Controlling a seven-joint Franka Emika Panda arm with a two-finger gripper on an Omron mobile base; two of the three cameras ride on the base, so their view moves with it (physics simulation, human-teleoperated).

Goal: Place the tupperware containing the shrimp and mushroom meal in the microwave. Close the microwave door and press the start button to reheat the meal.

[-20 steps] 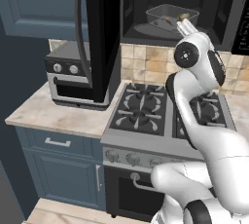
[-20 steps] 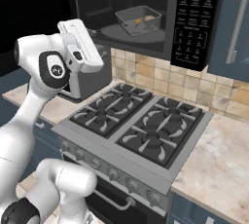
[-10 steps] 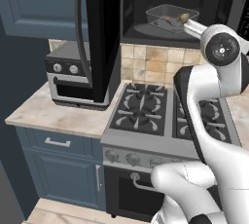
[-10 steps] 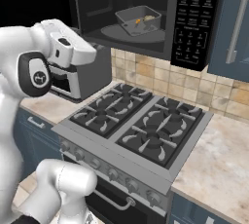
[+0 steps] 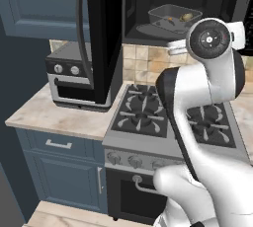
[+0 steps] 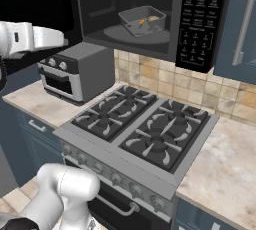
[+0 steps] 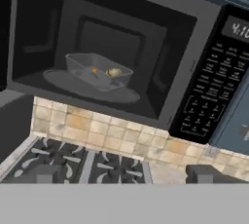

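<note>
Tupperware (image 7: 98, 71) sits on the round glass turntable (image 7: 73, 85) inside the microwave (image 6: 197, 24), roughly at the middle of the dark cavity — we see it in both base views as well. From the hand view its long axis runs across the cavity, left to right and slightly skewed, with one short end angled toward the front opening. Inside it lies the shrimp and mushroom meal (image 7: 111, 72): a small orange piece beside a tan lump, both near the tub's right half. The microwave door (image 5: 101, 38) stands swung wide open, out over the small grey oven (image 5: 74, 80) on the counter (image 5: 47, 117). Our end effector (image 7: 121, 175) is spread wide and holds nothing; its two dark tips rise at the bottom of the hand view, over the stove (image 6: 145, 129).
</note>
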